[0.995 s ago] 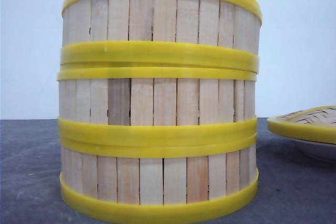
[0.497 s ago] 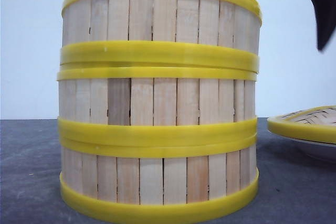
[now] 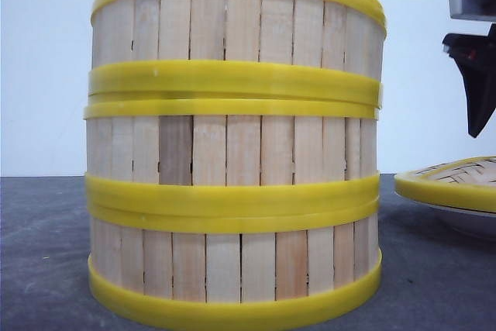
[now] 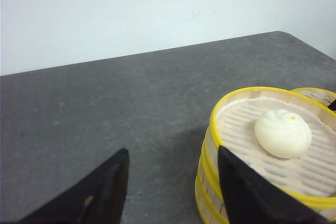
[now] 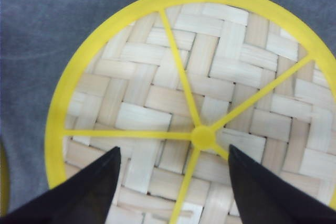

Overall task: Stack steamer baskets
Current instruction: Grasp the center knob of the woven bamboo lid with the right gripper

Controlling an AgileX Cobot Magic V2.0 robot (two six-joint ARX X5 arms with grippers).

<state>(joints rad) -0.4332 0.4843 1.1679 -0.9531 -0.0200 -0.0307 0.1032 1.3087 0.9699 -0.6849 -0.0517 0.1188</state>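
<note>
Although the three steamer baskets (image 3: 235, 145) already stand one upon another in a single column on the dark surface (image 3: 43, 253), filling the left and middle of the front view, the relation that governs any coming move lies to the right of that column. Beginning at the left, the left gripper (image 4: 170, 184) hangs with its jaws spread wide and holding nothing, over bare surface just beside the stack; its wrist view shows the top basket (image 4: 273, 140) open, with a white bun (image 4: 283, 133) resting on the slatted floor inside. In the middle, the column's axis is vertical and its rims sit closely aligned. To the right, well apart from the stack, a flat woven lid (image 3: 457, 180) lies on a white plate (image 3: 473, 222). The right gripper (image 5: 170, 182) is poised directly above this lid, jaws wide apart and empty, its fingertips straddling the yellow central hub (image 5: 202, 137) where the spokes meet. The right arm is therefore clearly the nearer to the lid, which lies flat beneath it, while the open top basket lies leftward of that gripper. The stacking itself appears complete; capping the column seems the likely remaining step.
</note>
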